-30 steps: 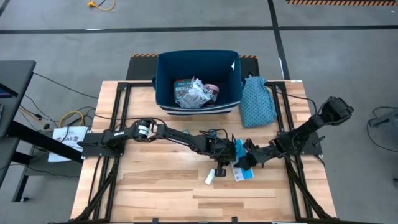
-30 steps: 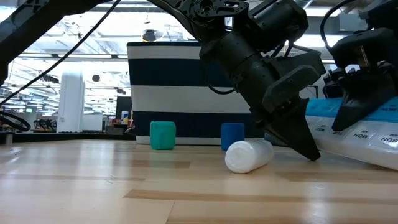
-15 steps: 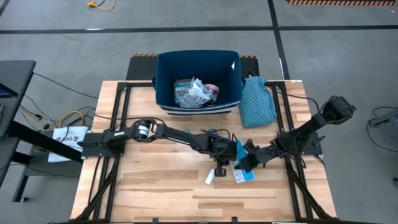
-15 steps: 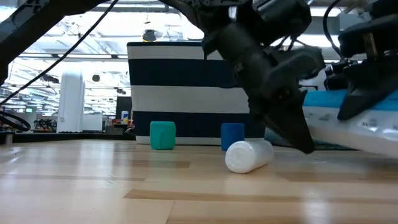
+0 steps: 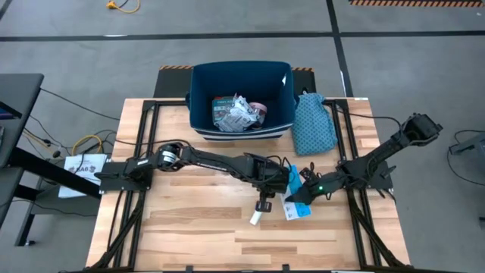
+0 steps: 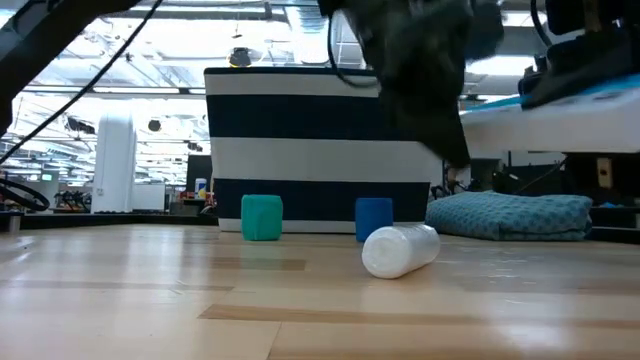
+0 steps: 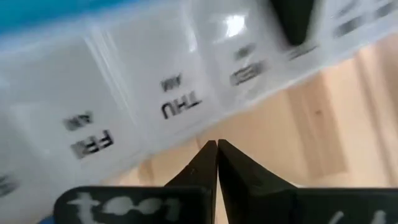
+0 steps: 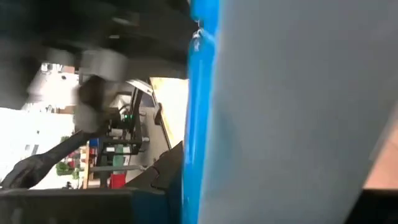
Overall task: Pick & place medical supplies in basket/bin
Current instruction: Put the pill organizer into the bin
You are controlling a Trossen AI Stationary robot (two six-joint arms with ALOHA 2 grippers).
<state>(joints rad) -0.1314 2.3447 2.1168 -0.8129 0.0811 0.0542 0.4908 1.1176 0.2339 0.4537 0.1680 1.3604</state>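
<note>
A white-blue printed pack [image 5: 297,208] with day labels [image 7: 143,93] is off the table at the right of the low view [image 6: 560,105]. My right gripper [image 5: 301,195] is shut on it. My left gripper [image 5: 264,203] is shut, and its tips [image 7: 217,149] point down beside the pack's edge [image 6: 455,158]. A small white tube [image 6: 400,250] lies on its side on the table [image 5: 255,218]. A teal roll [image 6: 262,217] and a blue roll [image 6: 374,218] stand before the navy striped bin [image 5: 241,76], which holds several supplies. My right gripper holds the pack at its end toward the table's right [image 6: 590,95], coming in from the right side. The pack is lifted clear and lies about level. Its blue side and pale face [image 8: 298,112] fill most of the right half of the right wrist view and hide the fingers. My left gripper's shut tips are close to the pack's long edge [image 7: 205,134]; I cannot tell whether they touch it.
A teal dotted cloth [image 5: 313,125] lies right of the bin on the far right part of the table [image 6: 510,215]. Both arms cross the table's middle. Bare wood [image 5: 189,227] stretches along the near side.
My right gripper has risen and carried the pack up. The pack was tilted with its low end near the table and now hangs level and clear. My left gripper has also risen, away from the white tube, still shut. The tube has stayed put.
</note>
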